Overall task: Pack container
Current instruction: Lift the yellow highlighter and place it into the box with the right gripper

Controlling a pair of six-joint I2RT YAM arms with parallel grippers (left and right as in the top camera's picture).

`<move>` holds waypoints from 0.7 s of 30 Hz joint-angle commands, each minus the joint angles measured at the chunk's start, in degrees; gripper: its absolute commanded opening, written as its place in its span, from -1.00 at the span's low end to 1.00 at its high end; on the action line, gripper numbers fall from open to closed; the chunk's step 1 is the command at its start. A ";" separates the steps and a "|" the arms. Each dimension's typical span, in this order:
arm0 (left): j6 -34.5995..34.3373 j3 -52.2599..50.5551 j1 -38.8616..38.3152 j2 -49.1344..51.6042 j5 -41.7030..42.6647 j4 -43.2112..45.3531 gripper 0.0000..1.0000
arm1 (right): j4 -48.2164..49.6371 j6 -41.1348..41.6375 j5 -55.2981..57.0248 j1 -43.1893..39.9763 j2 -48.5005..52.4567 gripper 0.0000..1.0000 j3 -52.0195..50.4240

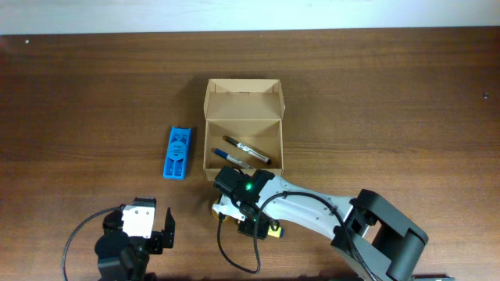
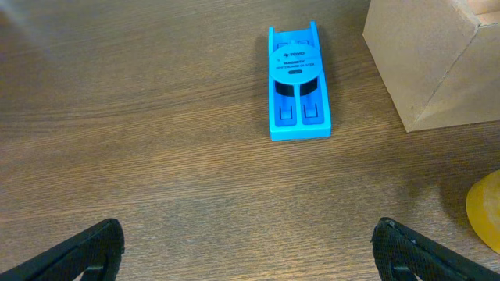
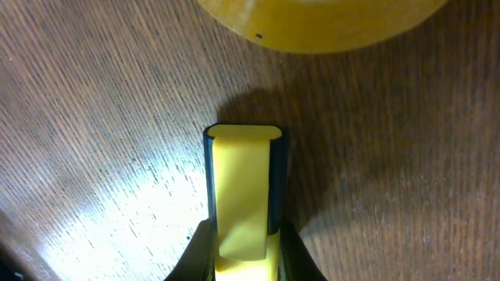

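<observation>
Arm on right side stretched leftward over brown wooden table [image 1: 391,94], wrist just short of open cardboard box [image 1: 242,100]. There, right claw [image 3: 243,148] pinched on flat yellow strip [image 3: 242,203], near rounded yellow object [image 3: 312,19]. Opposite, left claw [image 2: 246,250] spread wide, empty, facing blue plastic case [image 2: 297,86].

Ahead of the left tool [image 2: 246,238], a case [image 2: 297,86] lies on the worktop [image 2: 117,156]. The box [image 2: 426,55] stands ahead to the right, with two pens [image 1: 247,150] inside. The right tool [image 3: 244,250] grips a narrow bar [image 3: 242,187], with a round item [image 3: 320,19] just ahead.
</observation>
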 commanded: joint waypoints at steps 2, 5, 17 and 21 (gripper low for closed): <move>1.11 -0.39 0.35 -0.33 -0.39 0.02 0.99 | -2.38 2.14 -2.32 0.72 -1.38 -0.80 2.40; 1.11 -0.39 0.35 -0.33 -0.39 0.02 0.99 | -5.03 2.16 -2.34 0.72 -2.73 -0.80 6.27; 1.11 -0.39 0.35 -0.33 -0.39 0.02 0.99 | -11.78 3.41 1.55 0.72 -6.03 -0.78 21.81; 1.11 -0.39 0.35 -0.33 -0.39 0.02 0.99 | -11.80 3.37 7.45 0.61 -6.03 -0.77 27.08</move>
